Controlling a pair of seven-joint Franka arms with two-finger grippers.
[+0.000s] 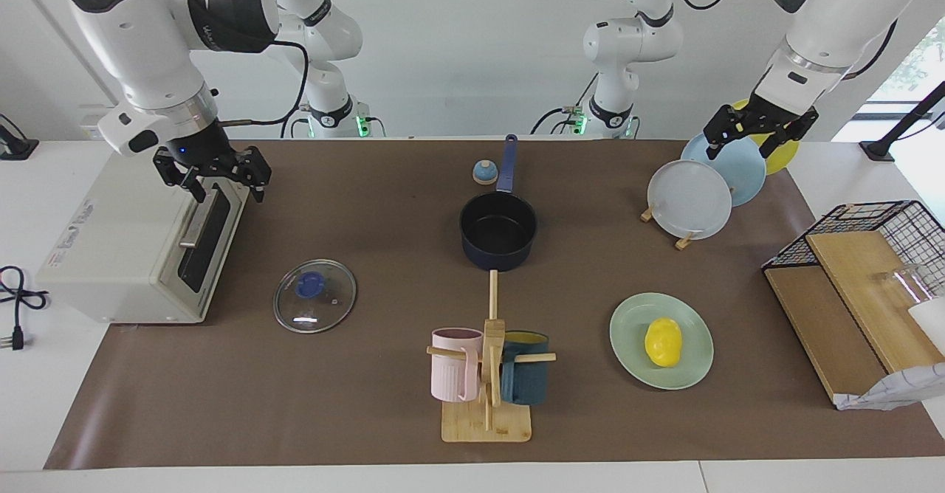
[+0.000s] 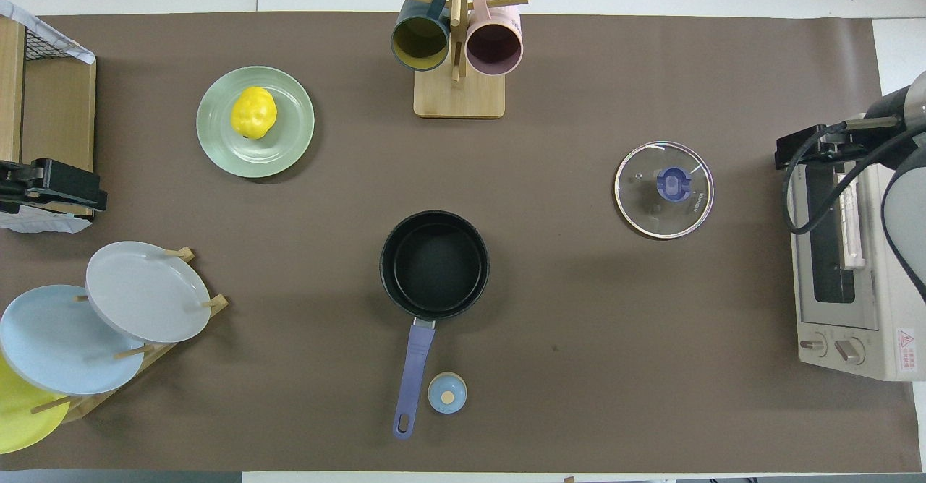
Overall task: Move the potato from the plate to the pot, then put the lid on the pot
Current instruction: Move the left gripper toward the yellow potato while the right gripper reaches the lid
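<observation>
The yellow potato (image 1: 663, 342) (image 2: 253, 112) lies on the mint-green plate (image 1: 694, 375) (image 2: 289, 143), toward the left arm's end of the table and farther from the robots than the pot. The dark navy pot (image 1: 498, 227) (image 2: 434, 262) stands empty at mid-table, its blue handle pointing toward the robots. The glass lid (image 1: 315, 305) (image 2: 664, 189) lies flat on the mat toward the right arm's end. My left gripper (image 1: 746, 145) (image 2: 51, 186) hangs open over the plate rack. My right gripper (image 1: 225, 187) (image 2: 817, 147) hangs open over the toaster oven. Both are empty.
A wooden mug rack (image 1: 487, 375) with a pink and a dark teal mug stands farther from the robots than the pot. A small bell (image 1: 485, 173) sits beside the pot handle. A plate rack (image 1: 690, 198), a toaster oven (image 1: 140, 257) and a wire basket (image 1: 871, 257) stand at the table's ends.
</observation>
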